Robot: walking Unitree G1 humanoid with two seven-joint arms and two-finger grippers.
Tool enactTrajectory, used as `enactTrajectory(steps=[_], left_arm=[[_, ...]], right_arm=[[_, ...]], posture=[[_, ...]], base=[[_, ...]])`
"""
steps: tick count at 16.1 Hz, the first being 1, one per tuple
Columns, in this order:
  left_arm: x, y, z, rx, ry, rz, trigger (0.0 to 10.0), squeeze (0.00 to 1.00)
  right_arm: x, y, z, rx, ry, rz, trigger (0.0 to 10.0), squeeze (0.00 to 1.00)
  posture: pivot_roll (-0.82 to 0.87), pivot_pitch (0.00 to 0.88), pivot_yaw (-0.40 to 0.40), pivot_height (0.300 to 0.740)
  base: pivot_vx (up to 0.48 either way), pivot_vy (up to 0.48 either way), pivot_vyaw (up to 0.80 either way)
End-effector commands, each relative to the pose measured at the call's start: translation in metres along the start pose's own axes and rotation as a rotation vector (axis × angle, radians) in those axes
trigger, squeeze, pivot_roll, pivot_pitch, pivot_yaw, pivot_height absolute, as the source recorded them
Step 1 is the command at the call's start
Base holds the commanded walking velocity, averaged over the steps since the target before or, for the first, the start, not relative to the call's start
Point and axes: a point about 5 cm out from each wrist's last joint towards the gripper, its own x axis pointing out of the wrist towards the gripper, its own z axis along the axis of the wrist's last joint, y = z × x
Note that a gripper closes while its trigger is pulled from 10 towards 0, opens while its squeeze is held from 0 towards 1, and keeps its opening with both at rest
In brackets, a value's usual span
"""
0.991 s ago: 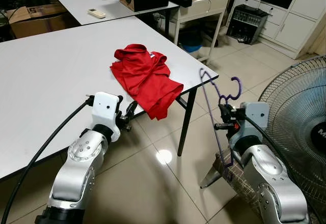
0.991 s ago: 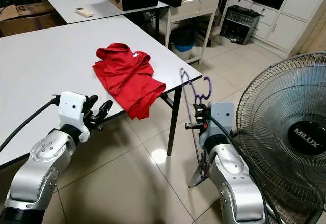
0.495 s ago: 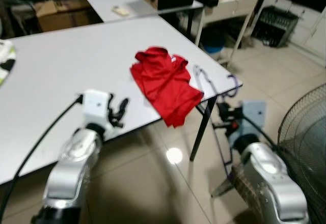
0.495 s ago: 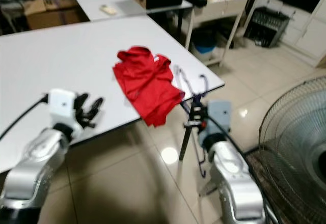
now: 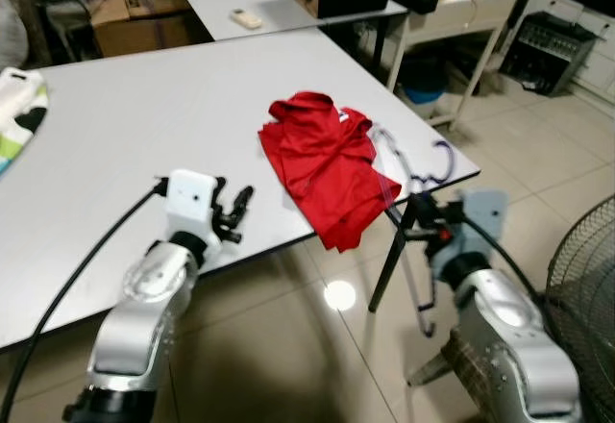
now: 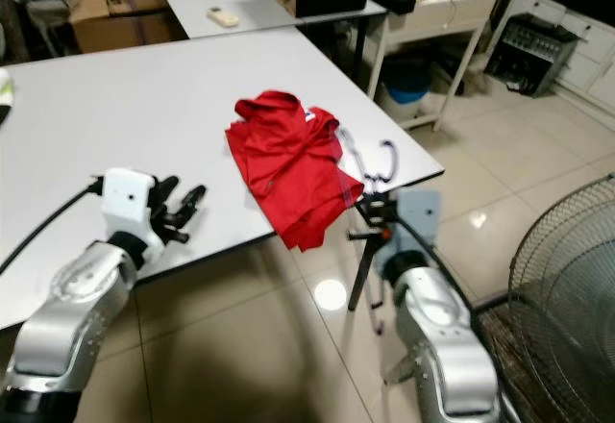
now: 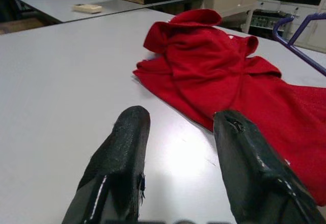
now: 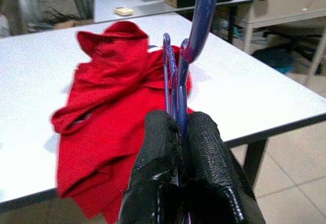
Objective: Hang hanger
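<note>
- Left eye view: the right end effector holds the purple hanger upright beside the counter corner, the hook on top, just next to the red shirt. One flap of the shirt hangs over the counter edge. I think the hanger arm can catch this flap and pull the whole shirt to the floor. The left end effector hovers over the counter near its front edge, well apart from the shirt.
- Right eye view: a big fan stands close to the right arm. If the arm swings outward with the long hanger, it may hit the fan grille. A brown box stands behind the counter; what is inside I cannot tell.
- Left wrist view: the two black fingers are spread apart with nothing between them, above the bare counter, the shirt ahead. Reaching too low, they may scrape the surface and only push the cloth.
- Right wrist view: the fingers are pressed together on the thin hanger wires. The grip is narrow, so in my opinion the hanger can rotate or slip if it meets the cloth.
</note>
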Motion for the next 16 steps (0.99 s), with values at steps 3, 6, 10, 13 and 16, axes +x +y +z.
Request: enactTrajectory(steps=[3,6,10,13,16], left_arm=[[0.0027,-0.0022,0.0023,0.001,-0.008,-0.017,10.0,0.00],[0.0028,-0.0028,0.0023,0.000,-0.009,-0.026,10.0,0.00],[0.0032,-0.0035,0.0035,-0.001,-0.013,-0.036,10.0,0.00],[0.0042,-0.0032,0.0041,-0.001,-0.015,-0.038,10.0,0.00],[0.0047,-0.0035,0.0043,0.001,-0.016,-0.043,10.0,0.00]], right_arm=[[-0.0014,-0.0032,0.0044,-0.004,-0.019,-0.004,10.0,0.00],[-0.0012,-0.0022,0.0040,-0.005,-0.019,0.001,10.0,0.00],[-0.0010,-0.0022,0.0040,-0.007,-0.021,0.001,10.0,0.00],[-0.0006,-0.0021,0.0048,-0.017,-0.029,0.000,10.0,0.00],[-0.0004,-0.0021,0.0044,-0.024,-0.030,-0.001,10.0,0.00]], posture=[[-0.09,0.000,-0.014,0.740],[-0.09,0.000,-0.013,0.740],[-0.08,0.000,-0.012,0.740],[-0.08,0.000,-0.010,0.740],[-0.09,0.000,-0.007,0.740]], base=[[0.271,0.000,0.00],[0.274,0.000,0.00],[0.305,0.000,0.00],[0.321,0.000,0.00],[0.320,0.000,0.00]])
